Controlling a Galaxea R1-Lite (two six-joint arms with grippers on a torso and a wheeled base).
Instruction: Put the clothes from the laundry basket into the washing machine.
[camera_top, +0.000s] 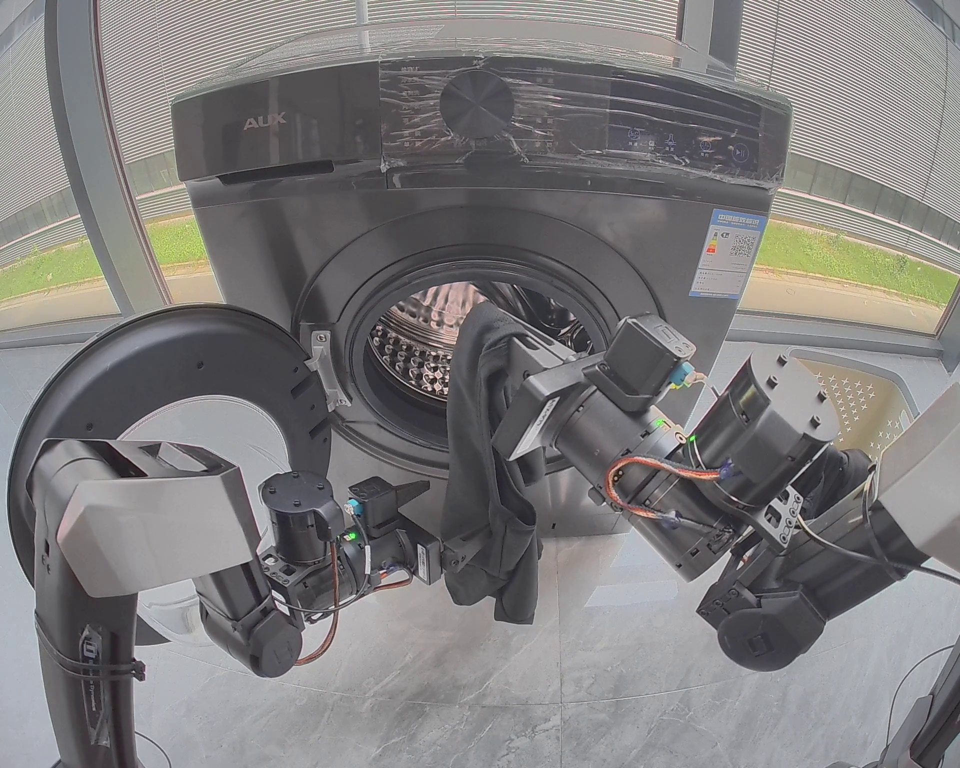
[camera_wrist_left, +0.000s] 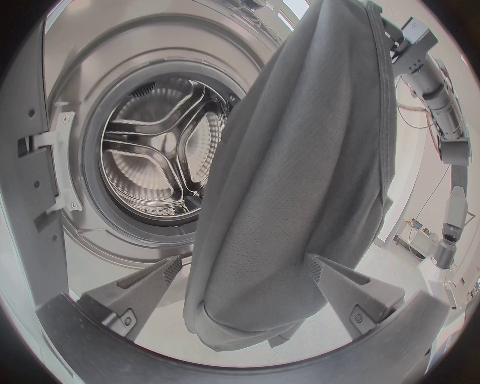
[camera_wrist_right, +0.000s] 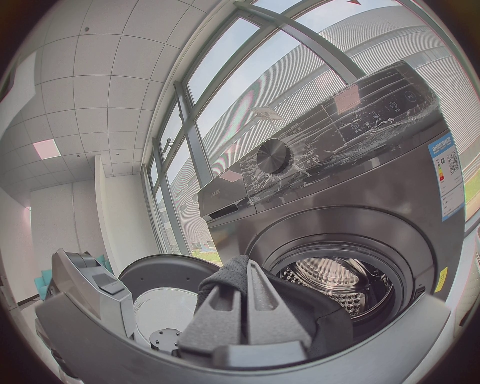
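Observation:
A dark grey garment (camera_top: 487, 480) hangs in front of the open drum (camera_top: 420, 345) of the washing machine (camera_top: 480, 220). My right gripper (camera_top: 512, 352) is shut on the garment's top edge, level with the drum mouth. In the right wrist view its fingers (camera_wrist_right: 260, 305) are pressed together over the cloth (camera_wrist_right: 320, 315). My left gripper (camera_top: 455, 555) sits low by the garment's lower part. In the left wrist view it (camera_wrist_left: 242, 260) is open, with the hanging cloth (camera_wrist_left: 300, 175) between its spread fingers and the steel drum (camera_wrist_left: 155, 150) behind.
The round machine door (camera_top: 170, 400) stands swung open to the left, just above my left arm. A white perforated laundry basket (camera_top: 865, 400) sits at the right behind my right arm. Pale tiled floor (camera_top: 520, 690) lies in front of the machine.

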